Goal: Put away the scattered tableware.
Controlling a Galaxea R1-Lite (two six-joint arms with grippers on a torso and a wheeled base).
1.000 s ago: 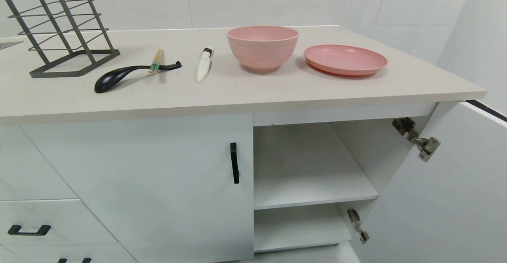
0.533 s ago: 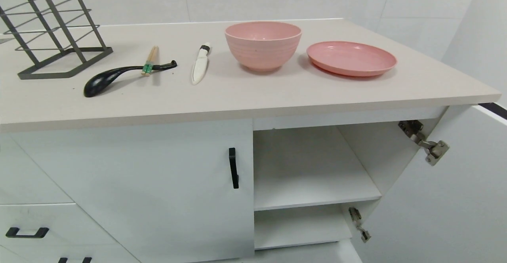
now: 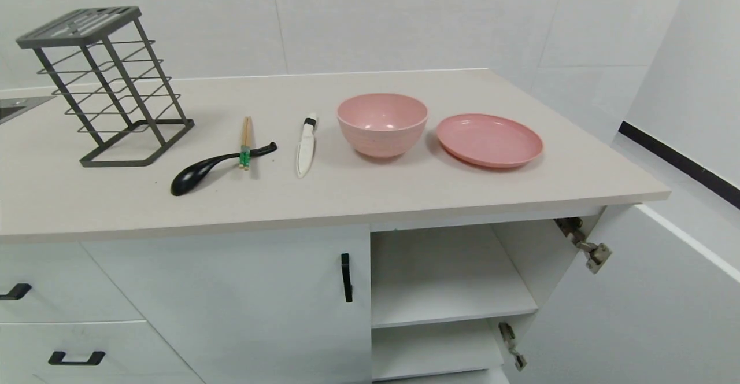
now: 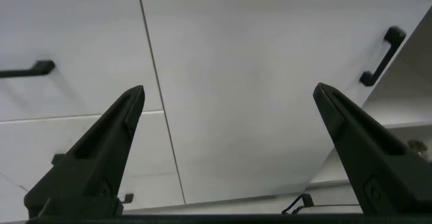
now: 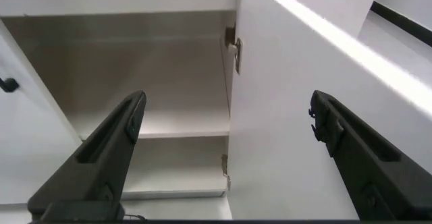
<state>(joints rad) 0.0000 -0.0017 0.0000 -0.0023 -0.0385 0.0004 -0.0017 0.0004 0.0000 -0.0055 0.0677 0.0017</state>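
Sitting on counter [image 3: 370,196], pink bowl [image 3: 382,125] beside pink plate [image 3: 489,140], left tool [image 4: 228,89], right tool [image 5: 227,96] both apart

Edges crop the cabinet door [image 3: 647,314] and apparent sink [image 3: 14,108].

- Plain pink: bowl [image 3: 382,124] and plate [image 3: 489,140].
- Glossy black: spoon [image 3: 196,176].
- Pale wood with a green band: chopsticks [image 3: 245,141].
- Cream white with a black band: knife [image 3: 305,147].
- Dark grey: rack [image 3: 110,83].
- Light beige, faintly grained: counter [image 3: 404,193].
- White: cabinet [image 3: 231,303] and tiled wall [image 3: 404,19].
- Black: door handle [image 3: 346,269], left gripper [image 4: 228,89], right gripper [image 5: 227,96].
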